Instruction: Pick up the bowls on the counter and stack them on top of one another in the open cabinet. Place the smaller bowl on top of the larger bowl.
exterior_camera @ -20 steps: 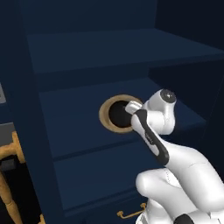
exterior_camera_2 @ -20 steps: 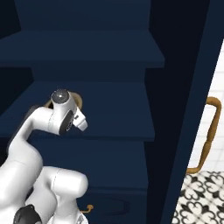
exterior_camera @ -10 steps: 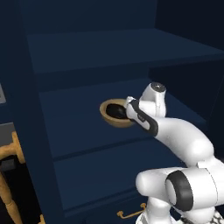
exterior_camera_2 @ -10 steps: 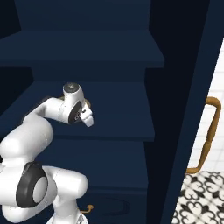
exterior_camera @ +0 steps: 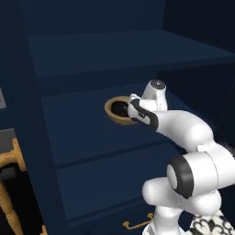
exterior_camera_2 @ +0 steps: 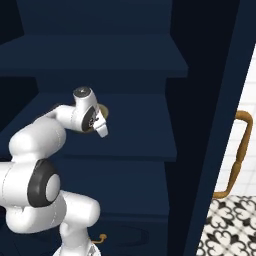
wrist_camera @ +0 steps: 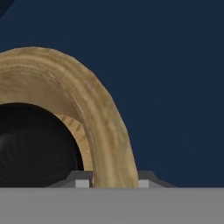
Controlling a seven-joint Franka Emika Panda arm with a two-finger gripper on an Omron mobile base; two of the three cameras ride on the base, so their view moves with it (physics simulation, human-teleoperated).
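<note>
bowls: the wide shallow light brown wooden bowl (exterior_camera: 120, 111) is on a navy shelf (exterior_camera: 87, 121) inside the tall dark navy open cabinet (exterior_camera: 27, 114), and the small glossy black bowl (exterior_camera: 120, 108) is already sitting down inside it, so the stack looks built

gripper: the two-finger gripper (wrist_camera: 111, 182) on the white arm (exterior_camera: 183, 137) is right at the near side of the wooden bowl's thick rim (wrist_camera: 98, 118); in the hand view one finger tip sits on each side of that rim wall

jaws: clamped narrow across the wooden rim as far as I can tell, so it's holding the big bowl with the black one riding inside. Can't see if the bowl's base is fully down on the shelf or just above it

step in hand, my guess: settling the stack on the shelf, then letting go

how to do it well: keep the bowl level so the black one doesn't slide, make sure it's resting flat and well back from the shelf edge, open the jaws fully before moving, then back straight out along the finger line so a tip doesn't drag the rim

other stuff: curved brass-gold door handle (exterior_camera_2: 239, 150) off to the right in the right base view, well clear of the arm
</note>
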